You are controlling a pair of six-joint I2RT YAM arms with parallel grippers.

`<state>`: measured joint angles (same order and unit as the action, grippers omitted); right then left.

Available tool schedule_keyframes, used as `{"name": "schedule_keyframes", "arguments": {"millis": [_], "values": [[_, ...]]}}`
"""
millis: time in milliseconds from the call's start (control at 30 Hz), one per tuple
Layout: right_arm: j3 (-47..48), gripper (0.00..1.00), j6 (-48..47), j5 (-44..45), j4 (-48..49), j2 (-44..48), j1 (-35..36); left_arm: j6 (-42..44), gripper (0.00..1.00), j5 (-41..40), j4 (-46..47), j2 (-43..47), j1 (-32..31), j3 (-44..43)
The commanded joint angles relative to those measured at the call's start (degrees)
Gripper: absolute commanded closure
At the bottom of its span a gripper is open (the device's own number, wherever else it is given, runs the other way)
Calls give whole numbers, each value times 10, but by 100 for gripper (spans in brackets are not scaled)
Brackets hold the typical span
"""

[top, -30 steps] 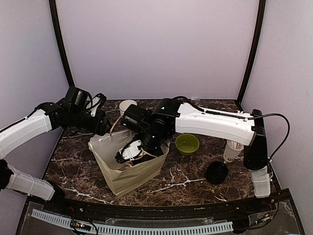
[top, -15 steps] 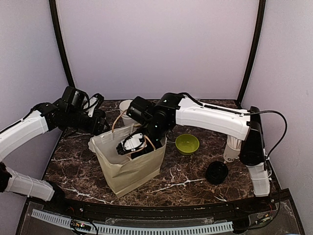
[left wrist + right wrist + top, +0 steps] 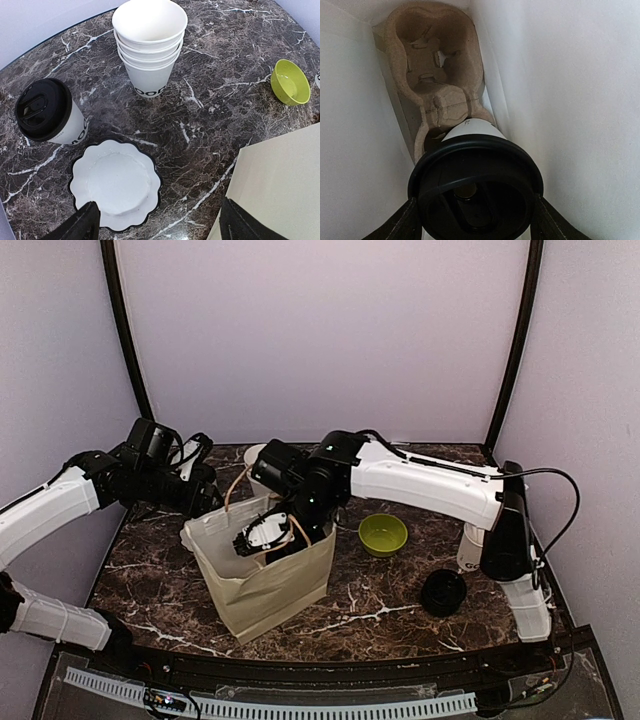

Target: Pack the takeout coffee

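Now the right jaws are down inside the white paper bag (image 3: 265, 590), closed on a takeout coffee cup (image 3: 475, 190): one finger (image 3: 405, 225) presses the black lid at 9 o'clock, the other at 3 o'clock. The cup hangs upright, its white side showing just under the lid. Beyond it, toward 12 o'clock in the wrist view, a brown pulp carrier (image 3: 437, 75) lies at the bottom of the bag; whether the cup's base touches it I cannot tell. The bag stands mouth-up at the middle of the dark marbled counter (image 3: 380, 625).

The left jaws hover off the bag's 10 o'clock corner, spread wide with nothing between them; one left finger (image 3: 80, 227) hangs over a white scalloped plate (image 3: 115, 185). A second lidded coffee cup (image 3: 50, 112) stands upright on the counter just beside the plate, at its 10 o'clock. A stack of lidless white cups (image 3: 149, 45) stands at the plate's 1 o'clock. A lime-green bowl (image 3: 383, 534) sits at the bag's 3 o'clock, and a loose black lid (image 3: 443, 592) lies at its 4 o'clock.
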<state>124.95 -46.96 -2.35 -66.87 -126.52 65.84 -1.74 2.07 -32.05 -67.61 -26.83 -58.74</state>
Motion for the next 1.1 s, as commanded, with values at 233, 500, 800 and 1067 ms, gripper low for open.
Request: {"name": "schedule_keyframes", "arguments": {"millis": [233, 500, 800, 1067], "values": [[-15, 44, 43, 53, -56, -42, 10, -1, 15, 4, -4, 14, 4, 9], [5, 15, 32, 7, -49, 22, 10, 10, 14, -8, -37, 31, 4, -19], [2, 1, 46, -10, -47, 58, 10, 47, 13, 101, -63, 72, 4, -43], [16, 1, 34, -26, -68, 75, 9, 41, 14, 230, -69, 139, 3, -73]]}}
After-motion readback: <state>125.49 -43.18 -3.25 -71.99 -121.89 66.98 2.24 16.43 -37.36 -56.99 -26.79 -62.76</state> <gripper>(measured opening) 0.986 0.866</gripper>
